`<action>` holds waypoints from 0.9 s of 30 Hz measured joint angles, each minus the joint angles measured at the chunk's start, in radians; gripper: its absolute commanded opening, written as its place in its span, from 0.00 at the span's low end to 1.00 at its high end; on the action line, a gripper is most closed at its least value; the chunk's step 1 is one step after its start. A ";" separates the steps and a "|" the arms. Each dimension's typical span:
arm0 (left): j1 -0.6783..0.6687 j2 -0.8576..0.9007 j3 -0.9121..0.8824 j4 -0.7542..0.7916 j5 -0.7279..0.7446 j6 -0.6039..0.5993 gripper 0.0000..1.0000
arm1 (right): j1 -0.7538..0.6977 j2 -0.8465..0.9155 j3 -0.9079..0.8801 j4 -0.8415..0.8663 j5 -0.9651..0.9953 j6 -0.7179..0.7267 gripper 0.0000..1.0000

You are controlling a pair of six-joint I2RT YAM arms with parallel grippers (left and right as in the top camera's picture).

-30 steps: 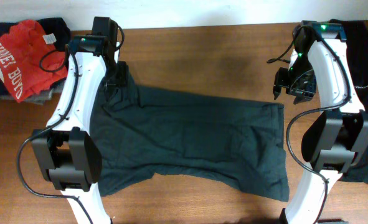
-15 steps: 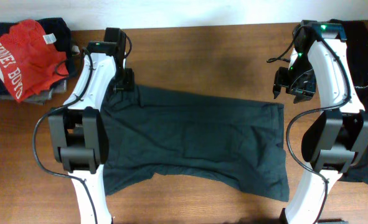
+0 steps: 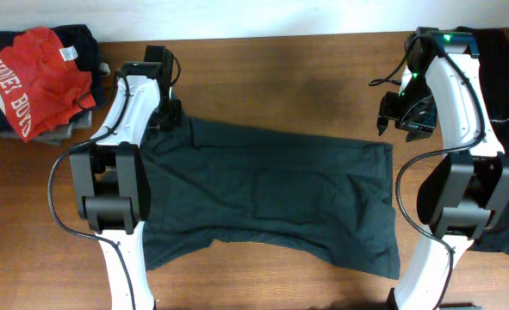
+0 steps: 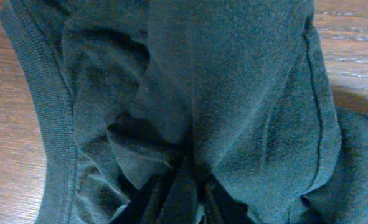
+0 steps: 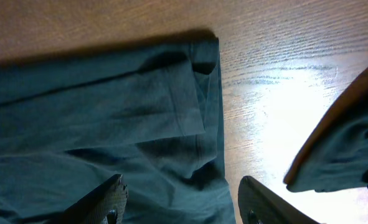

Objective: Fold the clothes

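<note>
A dark grey-green T-shirt lies spread flat across the middle of the wooden table. My left gripper is down on its far left corner. In the left wrist view the gripper is shut on a bunched fold of the T-shirt, with the ribbed hem running down the left side. My right gripper hangs open over the shirt's far right corner. In the right wrist view the gripper has its fingers wide apart above the T-shirt's edge, with nothing between them.
A pile of clothes topped by a red shirt with white lettering sits at the far left corner. Another dark garment lies along the right edge, behind the right arm, and shows as dark cloth in the right wrist view.
My left arm has come down and settled on the shirt's far left corner, and its jaws have closed on the cloth. The right arm has not moved.
</note>
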 measured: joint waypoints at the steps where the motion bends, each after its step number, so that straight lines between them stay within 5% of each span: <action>1: 0.003 0.000 0.000 -0.002 0.000 0.005 0.01 | 0.003 0.000 0.000 0.006 0.000 0.000 0.62; 23: 0.016 0.002 0.207 -0.367 0.000 -0.007 0.01 | 0.032 0.000 0.000 0.032 0.000 0.000 0.63; 27: 0.016 0.002 0.207 -0.445 0.000 -0.024 0.14 | 0.032 0.000 0.000 0.032 0.000 0.000 0.63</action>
